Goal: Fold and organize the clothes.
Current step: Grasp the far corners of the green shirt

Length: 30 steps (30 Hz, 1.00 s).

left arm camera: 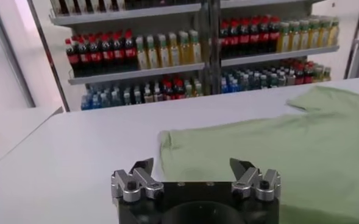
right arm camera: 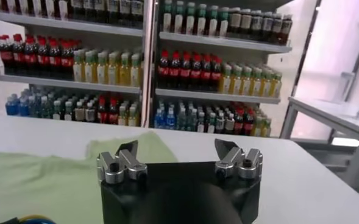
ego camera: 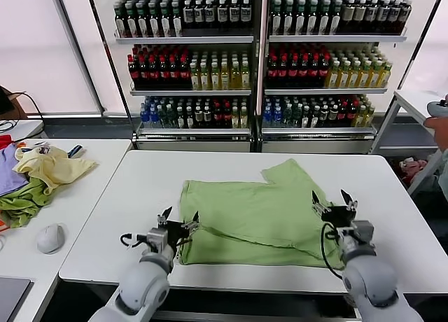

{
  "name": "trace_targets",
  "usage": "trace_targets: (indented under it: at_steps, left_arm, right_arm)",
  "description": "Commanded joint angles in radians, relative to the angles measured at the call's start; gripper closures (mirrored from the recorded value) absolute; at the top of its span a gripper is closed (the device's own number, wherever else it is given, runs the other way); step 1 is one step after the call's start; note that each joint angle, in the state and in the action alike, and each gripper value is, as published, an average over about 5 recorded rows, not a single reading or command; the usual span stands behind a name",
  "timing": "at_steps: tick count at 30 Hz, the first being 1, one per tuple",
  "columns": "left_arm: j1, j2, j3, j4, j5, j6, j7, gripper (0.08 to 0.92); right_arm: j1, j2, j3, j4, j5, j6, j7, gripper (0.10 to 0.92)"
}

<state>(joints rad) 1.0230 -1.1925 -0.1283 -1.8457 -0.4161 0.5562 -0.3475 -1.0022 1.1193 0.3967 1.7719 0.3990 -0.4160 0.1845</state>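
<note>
Head view: light green polo shirt (ego camera: 252, 217) on white table (ego camera: 392, 196), partly folded, one sleeve still out; further folds remain. Left gripper (ego camera: 178, 222) and right gripper (ego camera: 334, 201) spread, empty, at its near corners.
Left wrist view: jaws apart, shirt ahead.
Right wrist view: jaws apart, shirt beside.

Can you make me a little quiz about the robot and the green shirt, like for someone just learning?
1. True or false: the left gripper is squeezing the light green shirt.
2. Where does the shirt lie? A) on the white table in front of the robot, B) on the drinks shelf, C) on the side table with the yellow garment.
3. Fill in: the right gripper hangs above the shirt's near-right part with its fingers ____.

Key: 1 false, both grippers are open and hold nothing. 2 A. 3 open.
</note>
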Motion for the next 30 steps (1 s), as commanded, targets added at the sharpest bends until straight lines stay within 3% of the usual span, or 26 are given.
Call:
trace_targets:
  at_steps: [1,16,30]
  left_arm:
    - [-0.355,-0.066,0.078,0.364,-0.069,0.024,-0.013,0.177]
    - [-0.525,-0.141,0.118,0.675,-0.069,0.021,-0.033,0.177]
    - [-0.484,-0.125,0.135,0.646,-0.123,0.026,-0.028,0.177]
  right_arm:
    - [0.344,0.013,-0.16,-0.333,0.025,-0.046,-0.008,0.203]
    - [0.607,0.127,-0.217,-0.742,0.017,-0.049,-0.025,0.203]
    - [0.63,0.196,-0.192,-0.886,-0.004,-0.044,-0.05,0.203]
